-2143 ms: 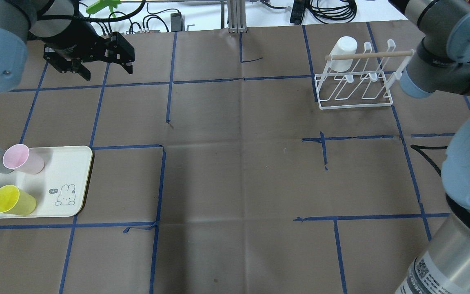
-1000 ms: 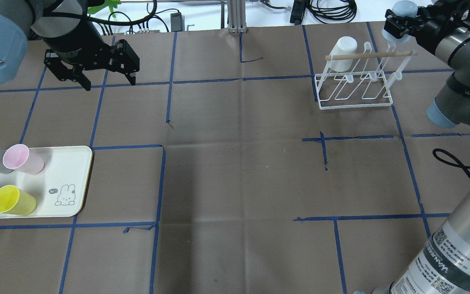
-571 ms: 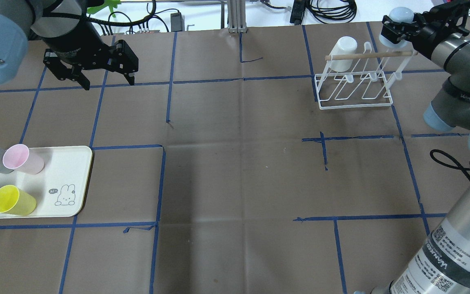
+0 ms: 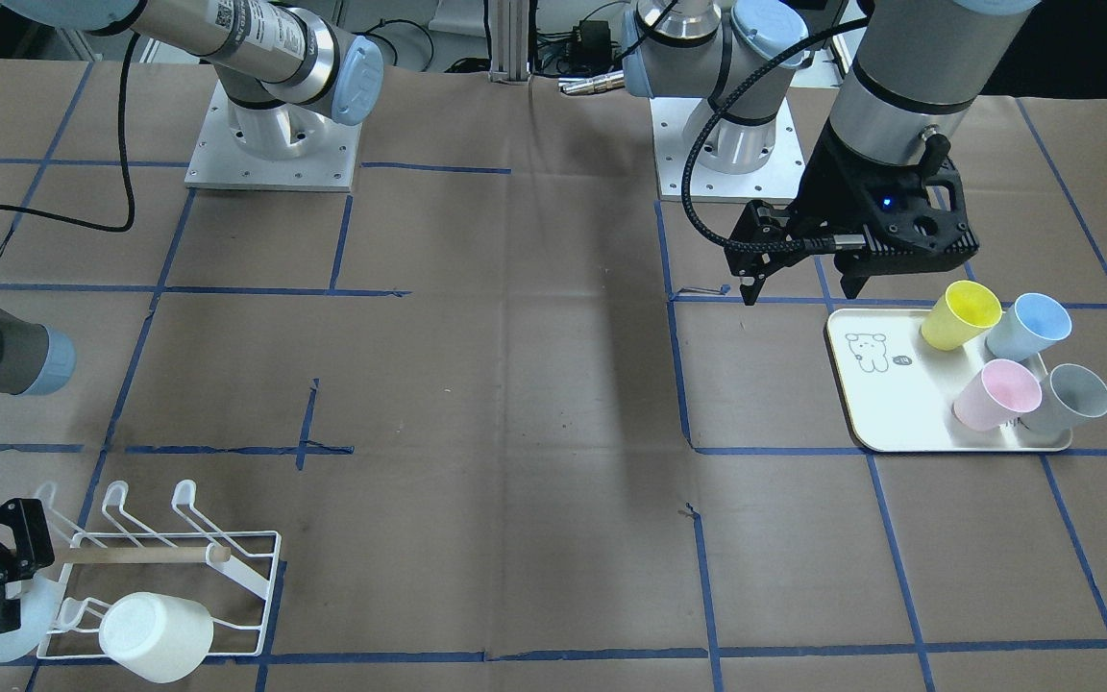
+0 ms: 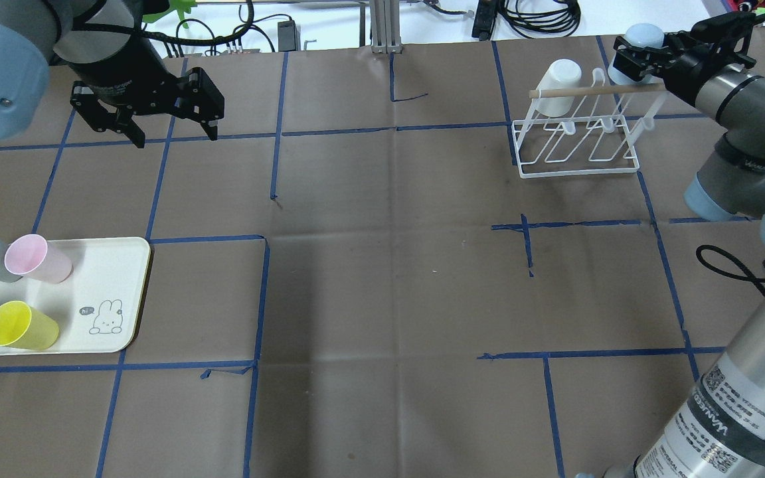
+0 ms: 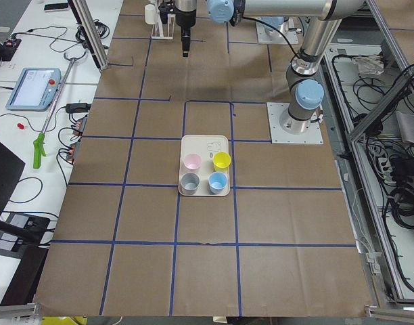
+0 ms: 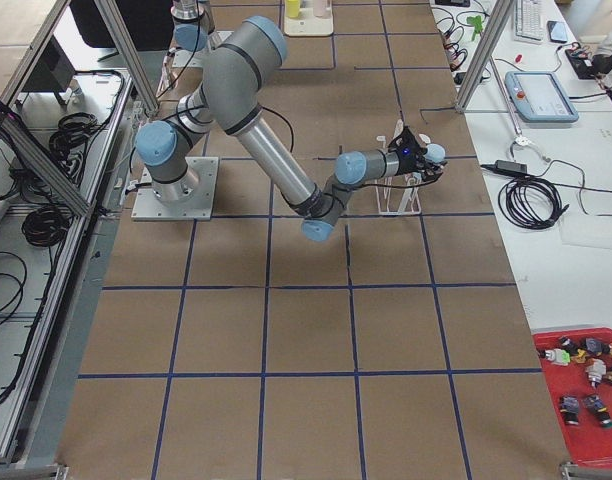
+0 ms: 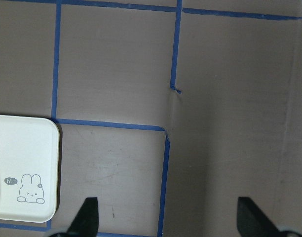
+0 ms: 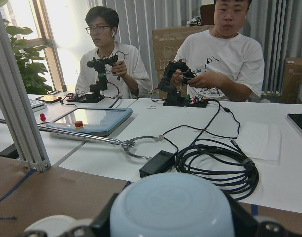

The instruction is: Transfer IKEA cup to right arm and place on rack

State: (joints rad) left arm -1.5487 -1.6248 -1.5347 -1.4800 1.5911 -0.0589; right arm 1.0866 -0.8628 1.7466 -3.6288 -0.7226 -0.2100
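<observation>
1. Right gripper [image 5: 648, 52] is clamped on the pale blue cup [image 5: 643, 34], with a finger pressed to each side of its wall. The right wrist view shows the same grip. The cup is tipped, its closed end pointing up and away from the rack [image 5: 578, 173].
2. The held cup sits at the rack's right end, just beside the tip of the wooden dowel [image 5: 595, 89] and over the end prong. Cannot tell whether it touches the prong.
3. The rack stands on the table [image 4: 534, 404] at the robot's right, closest to the front camera. A white cup [image 4: 155, 634] hangs upside down on a prong at the rack's other end.
4. The table is covered in brown paper with a blue tape grid.
5. Further back, on the robot's left, lies a cream tray [image 4: 890, 404] with a rabbit drawing on its bare half. Four cups stand on it mouth up: yellow cup [image 4: 962, 315], sky-blue cup [image 4: 1029, 325], pink cup [image 4: 997, 396] and grey cup [image 4: 1068, 396].
6. Left gripper [image 4: 800, 286] hangs above the table near the tray. Its jaws are wide apart with nothing between them. The left wrist view shows bare paper and the tray's rabbit corner below it.
7. Farthest back, the right arm [image 4: 256, 43] rises from a base plate [image 4: 270, 154] at the robot's edge of the table. The other arm's plate [image 4: 726, 144] is beside it.
</observation>
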